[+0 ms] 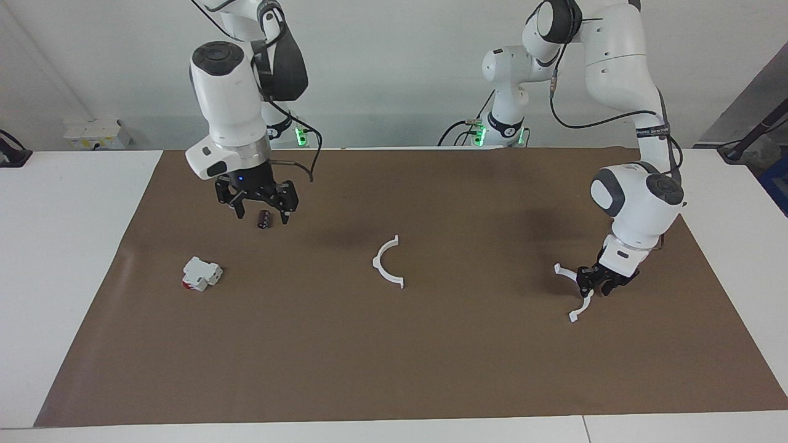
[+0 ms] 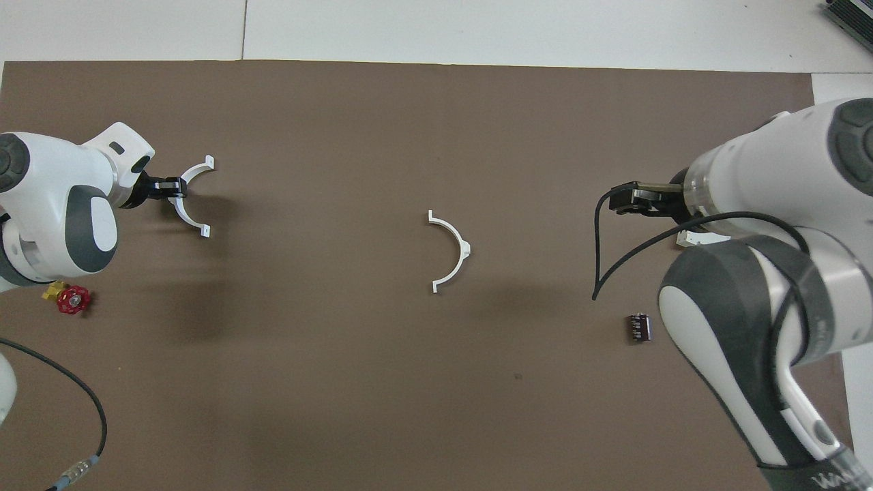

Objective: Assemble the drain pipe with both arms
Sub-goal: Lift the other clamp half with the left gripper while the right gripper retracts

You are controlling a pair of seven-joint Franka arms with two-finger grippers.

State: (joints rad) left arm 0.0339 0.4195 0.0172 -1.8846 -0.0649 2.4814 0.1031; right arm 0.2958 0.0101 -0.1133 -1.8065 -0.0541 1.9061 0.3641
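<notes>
The drain pipe is in two white arcs on the brown mat (image 1: 394, 357). One arc (image 1: 386, 261) (image 2: 453, 252) lies alone at the mat's middle. The other arc (image 1: 575, 289) (image 2: 192, 201) lies toward the left arm's end, and my left gripper (image 1: 592, 282) (image 2: 170, 185) is down at the mat, closing on its middle. My right gripper (image 1: 261, 212) (image 2: 624, 199) hangs open and holds nothing, raised between the middle arc and the blocky white part, with the small dark cylinder (image 1: 265, 219) (image 2: 639, 327) toward the right arm's end.
A blocky white part with a red end (image 1: 201, 274) lies farther from the robots than the cylinder; in the overhead view the right arm covers most of this part (image 2: 696, 239). A small red valve (image 2: 71, 300) and a black cable (image 2: 68, 389) lie beside the left arm.
</notes>
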